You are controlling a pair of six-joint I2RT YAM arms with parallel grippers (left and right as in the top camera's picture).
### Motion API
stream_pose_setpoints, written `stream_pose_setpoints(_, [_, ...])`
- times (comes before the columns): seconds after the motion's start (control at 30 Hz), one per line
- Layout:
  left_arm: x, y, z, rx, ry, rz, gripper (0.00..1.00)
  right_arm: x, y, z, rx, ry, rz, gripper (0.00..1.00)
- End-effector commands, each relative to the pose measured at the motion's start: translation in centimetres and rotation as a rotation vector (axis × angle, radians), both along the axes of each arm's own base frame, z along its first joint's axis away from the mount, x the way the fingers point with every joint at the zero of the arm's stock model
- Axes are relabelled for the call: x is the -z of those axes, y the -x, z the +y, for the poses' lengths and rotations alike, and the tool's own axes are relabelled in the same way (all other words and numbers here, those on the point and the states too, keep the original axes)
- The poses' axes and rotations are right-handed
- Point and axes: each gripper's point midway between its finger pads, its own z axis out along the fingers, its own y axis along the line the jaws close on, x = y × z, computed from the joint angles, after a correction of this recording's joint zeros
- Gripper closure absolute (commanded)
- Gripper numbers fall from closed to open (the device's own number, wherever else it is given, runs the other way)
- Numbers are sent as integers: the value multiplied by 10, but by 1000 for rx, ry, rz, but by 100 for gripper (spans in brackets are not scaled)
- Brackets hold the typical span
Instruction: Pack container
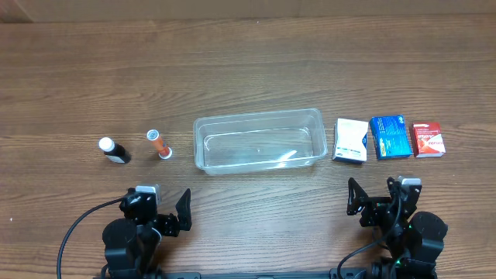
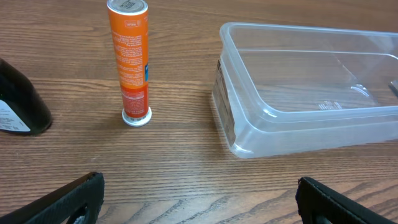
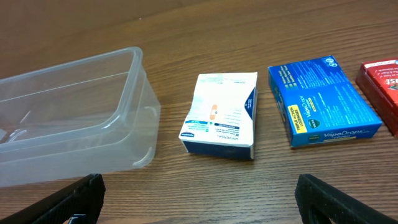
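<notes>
Jaws spread wide, both low — facing container (image 1: 256, 143).

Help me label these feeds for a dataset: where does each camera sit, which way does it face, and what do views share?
Overhead: above the table, looking straight down; container mid-table, left gripper and right gripper open at the bottom edge.
Left wrist: on the left arm, facing forward; orange tube, dark bottle, container's left end; own fingertips at bottom corners.
Right wrist: facing forward; white box, blue box, red box, container's right end; own fingertips likewise.
Shared: all three show the container.
</notes>
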Motion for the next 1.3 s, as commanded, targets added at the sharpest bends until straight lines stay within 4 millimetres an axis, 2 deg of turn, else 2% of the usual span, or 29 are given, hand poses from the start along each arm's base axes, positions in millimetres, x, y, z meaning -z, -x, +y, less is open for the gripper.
stream_pose_setpoints(0.0, [0, 0, -2, 18, -16, -14, 0, 5, 0, -2, 14, 3, 6, 0])
stream_pose_setpoints(0.27, [0, 0, -2, 18, -15, -14, 0, 0, -2, 0, 1, 0, -14, 0])
stream_pose_setpoints(0.37, [0, 0, -2, 18, -16, -15, 0, -20, -6, 17, -100, -26, -101, 0])
stream_pose_setpoints(0.5, [0, 0, -2, 18, -16, -15, 0, -38, -8, 27, -166, -31, -181, 0])
stream_pose_setpoints(0.77, [0, 0, -2, 18, -16, -15, 0, -74, -10, 28, -147, -119, -272, 0])
stream_pose_setpoints(0.83, [0, 0, -2, 18, -16, -15, 0, -86, -9, 23, -112, -115, -263, 0])
stream_pose_setpoints(0.9, [0, 0, -2, 18, -16, -15, 0, -99, -9, 9, -23, -98, -222, 0])
stream_pose_setpoints(0.93, [0, 0, -2, 18, -16, -15, 0, -112, -10, -3, 46, -76, -175, 0])
stream_pose_setpoints(1.07, [0, 0, -2, 18, -16, -14, 0, -150, -22, -17, 109, -54, 15, 0])
stream_pose_setpoints(1.13, [0, 0, -2, 18, -16, -15, 0, -171, -39, -25, 135, -63, 166, 0])
stream_pose_setpoints(1.27, [0, 0, -2, 18, -16, -15, 0, -188, -72, -25, 108, -122, 383, 0])
